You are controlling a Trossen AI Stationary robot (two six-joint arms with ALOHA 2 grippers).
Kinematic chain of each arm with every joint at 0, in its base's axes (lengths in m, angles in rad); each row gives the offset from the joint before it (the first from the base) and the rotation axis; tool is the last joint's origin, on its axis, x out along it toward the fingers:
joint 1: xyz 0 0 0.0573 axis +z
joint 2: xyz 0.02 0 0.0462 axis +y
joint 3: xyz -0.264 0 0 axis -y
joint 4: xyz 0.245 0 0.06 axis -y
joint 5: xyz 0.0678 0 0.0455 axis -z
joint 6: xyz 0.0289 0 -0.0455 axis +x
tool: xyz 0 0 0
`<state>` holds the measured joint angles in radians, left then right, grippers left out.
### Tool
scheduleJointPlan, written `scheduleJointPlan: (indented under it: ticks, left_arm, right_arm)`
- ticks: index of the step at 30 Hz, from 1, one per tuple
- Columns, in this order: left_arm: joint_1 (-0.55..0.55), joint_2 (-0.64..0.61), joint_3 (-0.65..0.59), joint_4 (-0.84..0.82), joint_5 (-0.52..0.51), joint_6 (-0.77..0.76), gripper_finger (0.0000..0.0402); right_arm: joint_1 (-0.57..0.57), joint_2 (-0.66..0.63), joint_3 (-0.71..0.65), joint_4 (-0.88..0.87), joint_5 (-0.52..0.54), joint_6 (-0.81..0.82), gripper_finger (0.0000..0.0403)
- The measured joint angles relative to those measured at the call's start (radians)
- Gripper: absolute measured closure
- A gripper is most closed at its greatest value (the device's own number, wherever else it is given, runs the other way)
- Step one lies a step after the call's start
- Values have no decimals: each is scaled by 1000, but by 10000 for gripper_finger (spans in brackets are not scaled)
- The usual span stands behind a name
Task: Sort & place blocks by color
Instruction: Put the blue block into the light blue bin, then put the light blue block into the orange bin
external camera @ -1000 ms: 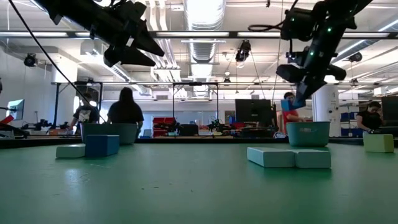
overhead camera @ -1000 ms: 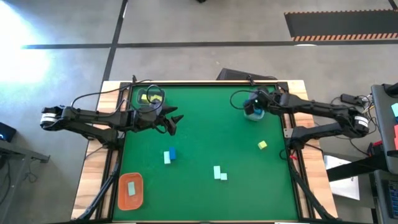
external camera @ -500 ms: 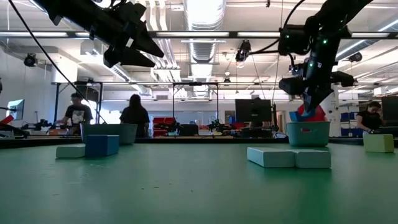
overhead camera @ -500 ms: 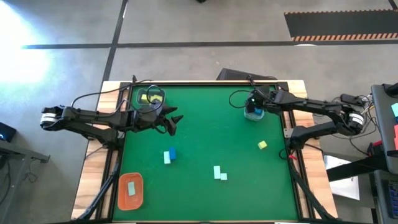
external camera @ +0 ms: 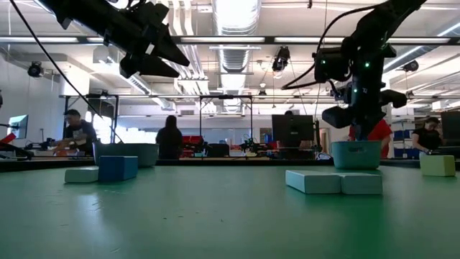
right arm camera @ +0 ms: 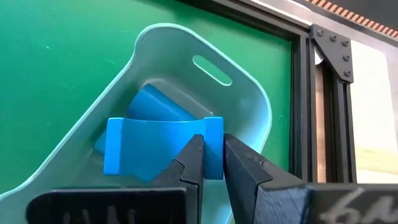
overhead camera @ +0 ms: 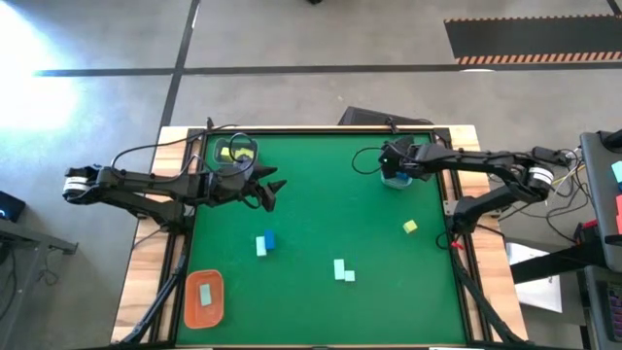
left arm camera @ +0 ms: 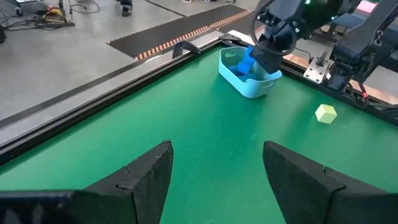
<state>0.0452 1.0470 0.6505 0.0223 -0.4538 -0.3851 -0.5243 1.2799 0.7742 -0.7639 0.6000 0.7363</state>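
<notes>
My right gripper [right arm camera: 213, 139] hangs over the grey-blue tray [overhead camera: 397, 182] at the table's far right and is shut on a blue block [right arm camera: 152, 146]. That block sits low in the tray [right arm camera: 168, 68] above a second blue block [right arm camera: 155, 102]. My left gripper [overhead camera: 271, 189] waits open above the far left of the table, beside the tray with yellow blocks [overhead camera: 236, 153]. On the mat lie a blue and mint pair [overhead camera: 264, 243], two mint blocks [overhead camera: 342, 269] and a yellow cube [overhead camera: 410, 227]. My right gripper pinches the blue block by a narrow end [right arm camera: 213, 127] between its two fingers [right arm camera: 244, 167], coming from above and pointing down into the tray. The block lies crosswise to the fingers, tilted, inside the tray walls. Whether it rests on the block beneath cannot be told.
An orange tray [overhead camera: 204, 297] with a mint block stands at the near left corner. The middle of the green mat between the trays is free. Cables loop near the right tray [overhead camera: 367, 156]. People stand in the room beyond the table [external camera: 169, 137].
My right gripper has come down over the grey-blue tray and shifted slightly. The blue block it carries has gone from above the tray's rim to inside the tray.
</notes>
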Motion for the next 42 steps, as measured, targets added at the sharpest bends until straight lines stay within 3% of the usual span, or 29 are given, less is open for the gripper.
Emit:
scheduleJointPlan:
  ticks: [21,33,42]
  left_arm:
    - [0,0,3,19,0,5,169]
    - [0,0,3,23,0,4,169]
    - [0,9,1,22,0,-29,169]
  right_arm:
    - [0,10,0,4,5,-41,366]
    - [0,10,0,6,5,-42,271]
    - [1,-62,0,4,-36,-77,237]
